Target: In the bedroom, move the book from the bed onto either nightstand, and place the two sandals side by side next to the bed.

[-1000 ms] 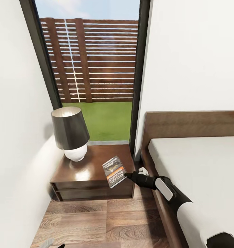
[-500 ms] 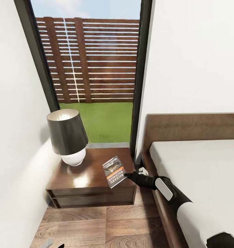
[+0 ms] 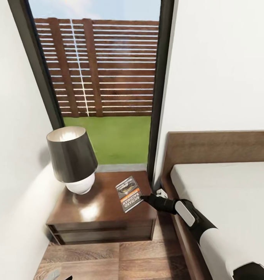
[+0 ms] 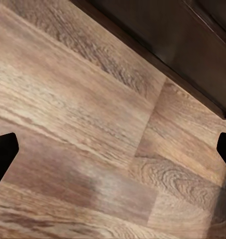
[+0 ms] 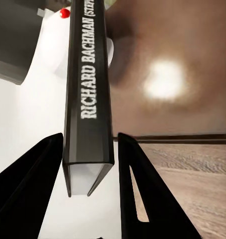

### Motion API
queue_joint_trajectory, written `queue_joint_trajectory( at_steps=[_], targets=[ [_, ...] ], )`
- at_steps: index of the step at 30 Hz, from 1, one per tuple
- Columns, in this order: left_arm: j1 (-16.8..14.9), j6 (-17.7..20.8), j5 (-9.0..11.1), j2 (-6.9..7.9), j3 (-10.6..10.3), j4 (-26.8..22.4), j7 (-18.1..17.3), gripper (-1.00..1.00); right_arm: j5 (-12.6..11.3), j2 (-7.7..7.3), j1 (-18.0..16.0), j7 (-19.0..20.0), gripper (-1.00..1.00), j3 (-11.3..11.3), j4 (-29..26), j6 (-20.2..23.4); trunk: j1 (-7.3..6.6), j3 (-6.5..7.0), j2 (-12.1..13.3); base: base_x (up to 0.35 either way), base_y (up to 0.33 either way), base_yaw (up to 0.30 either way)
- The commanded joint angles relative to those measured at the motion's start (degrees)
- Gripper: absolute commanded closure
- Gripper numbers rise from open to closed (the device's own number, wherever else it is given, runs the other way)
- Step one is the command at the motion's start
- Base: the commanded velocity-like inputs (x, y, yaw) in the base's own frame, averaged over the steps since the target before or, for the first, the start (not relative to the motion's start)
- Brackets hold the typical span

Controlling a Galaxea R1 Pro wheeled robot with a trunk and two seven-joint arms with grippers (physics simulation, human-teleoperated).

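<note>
White walls, a tall dark-framed window [image 3: 108, 77] onto grass and a slatted fence, and wood-plank floor [image 3: 120, 260] frame this corner of the bedroom. Between the window and the bed [image 3: 225, 202] stands the nightstand [image 3: 97, 217], a glossy dark-brown surface carrying a lamp [image 3: 72, 159] with a dark shade and white base.

From the head view, the right tool [image 3: 144, 198] reaches out beside the bed frame and pinches the book [image 3: 129, 193], its cover tilted up and hanging over the near right part of the nightstand top. Whether the book touches the wood cannot be told. In the right wrist view the two dark fingers [image 5: 28, 189] sit on either side of the book's spine, pressed against its covers, with the white author lettering running along it and the nightstand's shiny top behind.

The left tool [image 4: 113, 149] points at bare floor by the foot of the nightstand, its fingertips spread wide with nothing between them.

As a judgement, the book step is near its end: the book is off the mattress and over the nightstand, but not yet released. Setting it down flat and letting go is left. The sandals appear in none of these views, so pairing them beside the bed seems wholly still to do.
</note>
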Motion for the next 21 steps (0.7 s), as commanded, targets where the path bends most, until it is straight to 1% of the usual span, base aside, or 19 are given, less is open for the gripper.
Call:
queue_joint_trajectory(
  at_steps=[1,10,21],
  targets=[
    [-0.01,-0.26,0.33,0.00,-0.48,0.06,-0.18,-1.00,-0.55,-0.06,-0.05,0.07,1.00,0.19,-0.04,0.13,0.01,-0.05,-0.02,0.192,0.000,0.000],
    [0.02,-0.26,0.33,0.00,-0.48,0.08,-0.20,-1.00,-0.73,-0.06,-0.05,-0.10,1.00,0.20,-0.04,0.11,0.01,-0.05,-0.02,0.173,0.000,0.000],
    [0.03,-0.26,0.32,0.06,-0.48,0.07,-0.21,-1.00,-1.11,-0.01,-0.05,-0.19,1.00,-0.04,-0.01,0.12,0.01,-0.05,-0.02,0.033,0.000,0.000]
  ],
)
